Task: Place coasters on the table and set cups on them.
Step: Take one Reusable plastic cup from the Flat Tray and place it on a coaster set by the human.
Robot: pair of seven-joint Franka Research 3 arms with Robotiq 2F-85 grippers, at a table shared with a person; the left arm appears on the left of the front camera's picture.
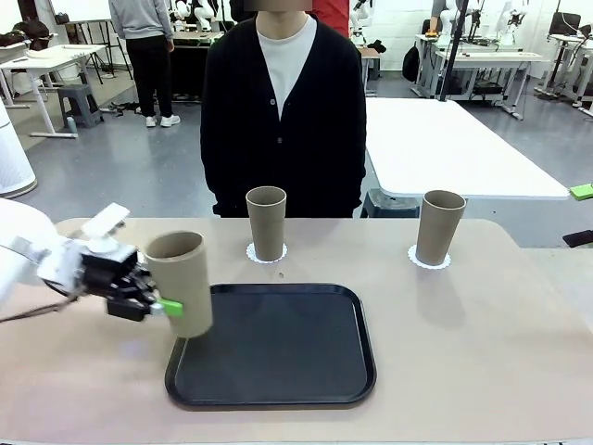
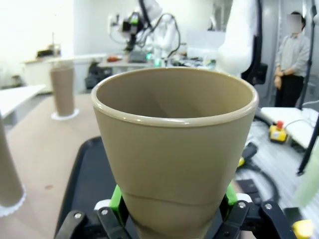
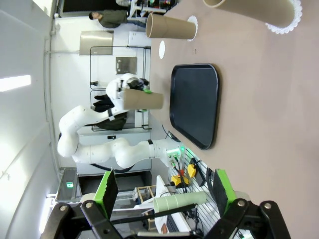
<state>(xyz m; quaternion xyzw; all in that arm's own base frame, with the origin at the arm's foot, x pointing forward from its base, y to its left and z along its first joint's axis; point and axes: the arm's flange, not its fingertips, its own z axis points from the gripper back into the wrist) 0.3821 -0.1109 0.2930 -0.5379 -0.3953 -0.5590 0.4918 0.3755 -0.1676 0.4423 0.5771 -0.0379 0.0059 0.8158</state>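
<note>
Left gripper (image 1: 159, 306) is pinching the third tan tapered tumbler (image 1: 181, 281) near its base, airborne over the black rounded tray's (image 1: 278, 397) left edge. The other two tumblers (image 1: 266, 222) (image 1: 439, 226) sit on white scalloped coasters. Right gripper (image 3: 164, 191) idles, jaws spread. Next: carry the tumbler to the bare coaster (image 3: 161, 49) seen from the right wrist, likely far-left on the beige table (image 1: 482, 334); path looks clear.
</note>
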